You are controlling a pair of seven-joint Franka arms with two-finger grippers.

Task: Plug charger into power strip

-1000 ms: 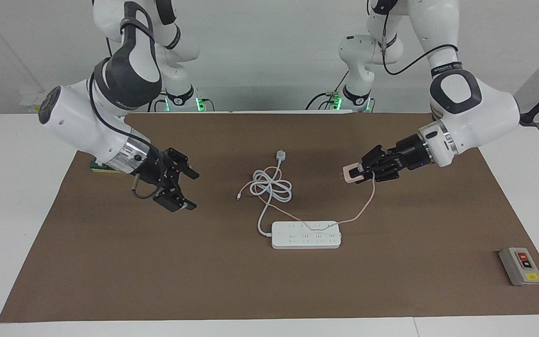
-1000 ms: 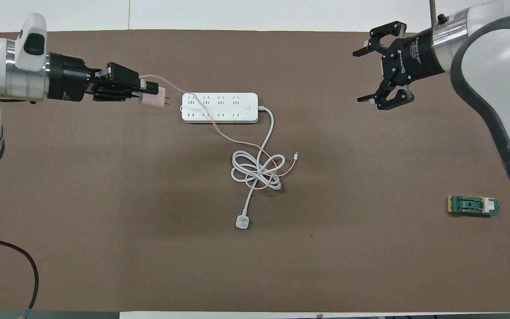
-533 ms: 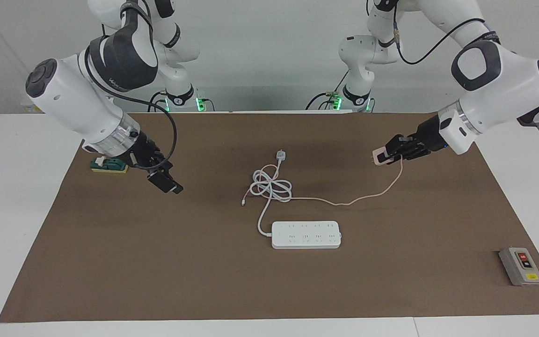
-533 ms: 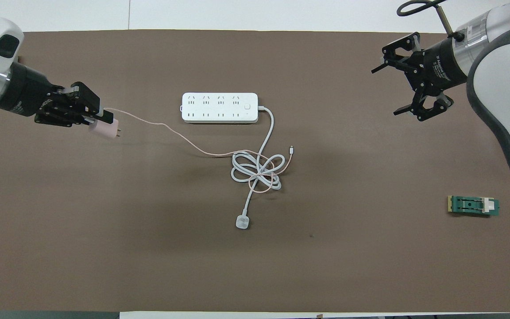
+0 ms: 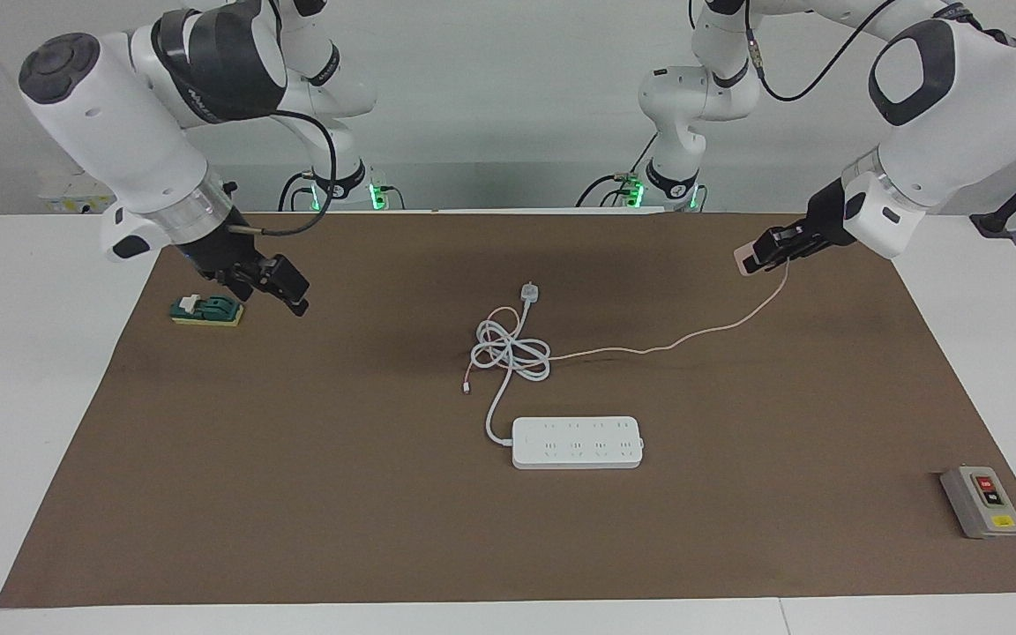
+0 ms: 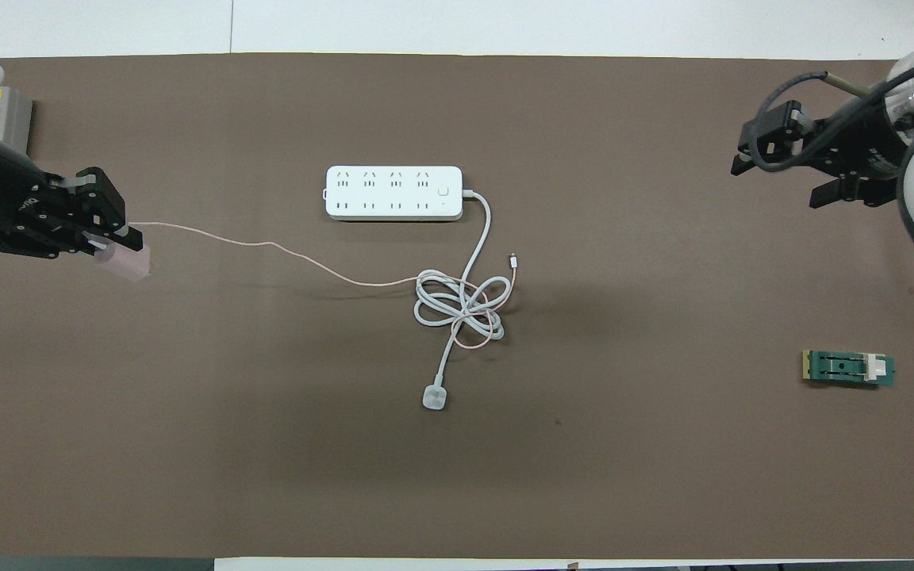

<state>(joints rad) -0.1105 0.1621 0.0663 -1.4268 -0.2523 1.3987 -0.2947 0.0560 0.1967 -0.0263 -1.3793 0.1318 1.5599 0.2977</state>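
While the left end effector hangs at the upper right of the facing frame clenched on the charger, its pink cable trails down to the bench, still caught up in the white cord's tangle. At lower centre the power strip lies flat, sockets up, nothing plugged in. The right end effector, waiting at upper left beside a green block, is released. The grey box reads ON and OFF.
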